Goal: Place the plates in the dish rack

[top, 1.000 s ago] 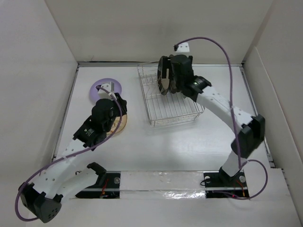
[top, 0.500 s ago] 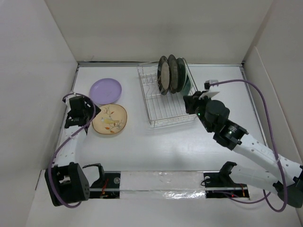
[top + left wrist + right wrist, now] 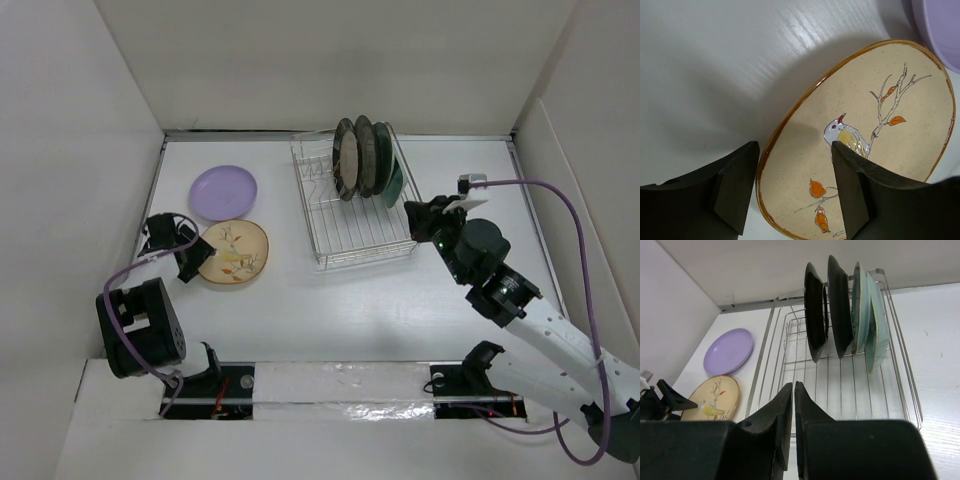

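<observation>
Top view: I had the dish rack (image 3: 368, 238) at the far middle of the table (image 3: 330, 310). Four plates (image 3: 365, 158) stood on edge in a row at its far end. The lavender plate (image 3: 223, 192) lay flat left of the rack, and the tan bird plate (image 3: 238, 252) lay just beside it on the near side. My left gripper (image 3: 198, 258) sat at the tan plate's left rim. My right gripper (image 3: 416, 214) was off the rack's right side near its front corner, touching nothing.

Left wrist view: jaws stood wide, one finger (image 3: 735, 190) over bare table and the other (image 3: 855, 195) over the plate's face, so the brown rim ran between them. Nothing was clamped; I couldn't tell if either finger touched the plate. The lavender edge showed in the top right corner.

Right wrist view: jaws were nearly together with only a thin slit, and empty. They pointed at the rack. Racked, left to right: black-rimmed, dark glossy, then two pale green ones, all upright between tines. Both loose plates showed at left.
</observation>
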Controlling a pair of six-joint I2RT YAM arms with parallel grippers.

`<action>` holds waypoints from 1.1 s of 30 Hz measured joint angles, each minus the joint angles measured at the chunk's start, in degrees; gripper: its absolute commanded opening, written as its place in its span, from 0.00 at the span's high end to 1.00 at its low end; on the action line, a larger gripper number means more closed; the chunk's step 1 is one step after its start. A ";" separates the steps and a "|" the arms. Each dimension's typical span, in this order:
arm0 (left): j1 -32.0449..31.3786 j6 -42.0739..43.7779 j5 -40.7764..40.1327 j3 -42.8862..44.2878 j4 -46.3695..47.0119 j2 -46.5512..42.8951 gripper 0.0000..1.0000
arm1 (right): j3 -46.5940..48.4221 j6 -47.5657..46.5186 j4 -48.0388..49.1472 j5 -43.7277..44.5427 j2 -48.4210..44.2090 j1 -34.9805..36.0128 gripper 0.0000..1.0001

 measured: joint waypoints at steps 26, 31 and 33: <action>-2.23 -8.79 10.60 -15.41 1.79 -32.04 1.00 | 3.06 1.14 -3.98 -3.08 0.11 5.66 0.47; -2.14 -6.01 10.16 -13.07 -3.28 -37.44 1.00 | 4.52 1.95 -5.14 -6.82 0.02 6.64 0.37; -2.14 -5.11 10.14 -12.35 -4.20 -38.77 1.00 | 4.72 2.40 -5.38 -9.05 0.15 6.71 0.33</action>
